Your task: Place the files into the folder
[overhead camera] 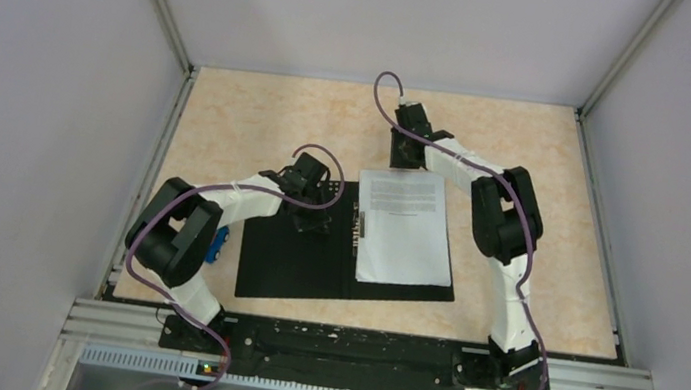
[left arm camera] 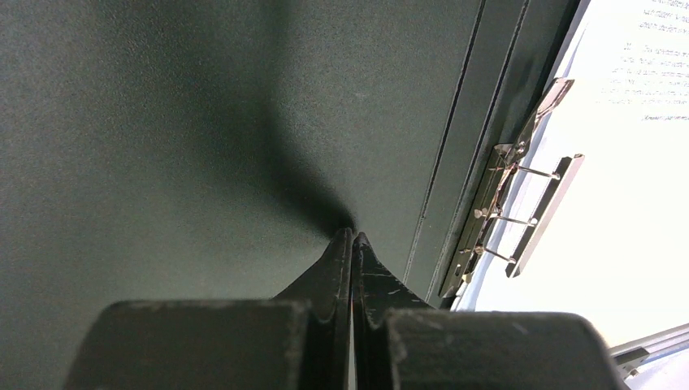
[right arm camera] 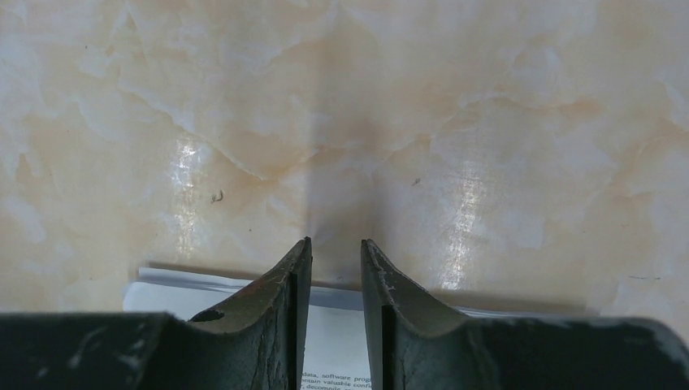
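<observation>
The folder [overhead camera: 298, 259] lies open on the table, black inside up, with a metal spine clip [overhead camera: 360, 227]. The files [overhead camera: 405, 228], white printed sheets, lie stacked on its right half and reach past its far edge. My left gripper [overhead camera: 313, 221] is shut and empty, its tips down on the folder's left half close to the spine. In the left wrist view it [left arm camera: 353, 236] touches the black folder [left arm camera: 162, 146], with the clip [left arm camera: 508, 215] and files [left arm camera: 617, 203] to the right. My right gripper [overhead camera: 400, 157] is slightly open and empty at the files' far edge [right arm camera: 333, 341].
A small blue toy car [overhead camera: 219, 241] lies just left of the folder, beside the left arm. The marbled table [right arm camera: 325, 122] is walled at the left, right and back. A metal rail [overhead camera: 351, 352] runs along the near edge.
</observation>
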`<state>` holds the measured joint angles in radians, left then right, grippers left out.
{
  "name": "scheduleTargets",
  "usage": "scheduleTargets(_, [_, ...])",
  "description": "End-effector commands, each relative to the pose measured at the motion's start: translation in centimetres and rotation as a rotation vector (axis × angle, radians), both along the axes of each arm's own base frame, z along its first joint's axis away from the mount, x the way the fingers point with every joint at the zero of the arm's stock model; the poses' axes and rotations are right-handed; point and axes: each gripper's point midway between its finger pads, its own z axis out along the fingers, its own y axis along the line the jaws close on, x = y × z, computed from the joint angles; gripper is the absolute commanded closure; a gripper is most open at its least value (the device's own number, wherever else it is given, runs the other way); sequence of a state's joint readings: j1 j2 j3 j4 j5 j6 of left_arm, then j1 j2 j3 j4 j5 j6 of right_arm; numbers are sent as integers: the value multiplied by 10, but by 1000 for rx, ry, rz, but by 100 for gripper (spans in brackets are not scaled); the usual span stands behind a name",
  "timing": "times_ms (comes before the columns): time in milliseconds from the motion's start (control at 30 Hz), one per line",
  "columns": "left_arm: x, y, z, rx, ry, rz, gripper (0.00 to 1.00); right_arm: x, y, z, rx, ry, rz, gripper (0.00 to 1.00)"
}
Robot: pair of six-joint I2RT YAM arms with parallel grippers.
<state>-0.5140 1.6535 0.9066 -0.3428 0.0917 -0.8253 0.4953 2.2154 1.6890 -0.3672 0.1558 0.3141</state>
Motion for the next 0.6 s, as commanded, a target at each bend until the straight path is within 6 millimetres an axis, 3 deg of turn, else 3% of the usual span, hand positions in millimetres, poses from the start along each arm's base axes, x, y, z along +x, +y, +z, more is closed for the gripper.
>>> scheduleTargets(0, [1, 10, -9, 39, -3, 48, 100, -7, 3, -1, 10, 21, 17, 71])
scheduleTargets(567, [3, 10, -13, 41, 5, 70, 100, -24, 7, -2, 48, 69, 45, 72])
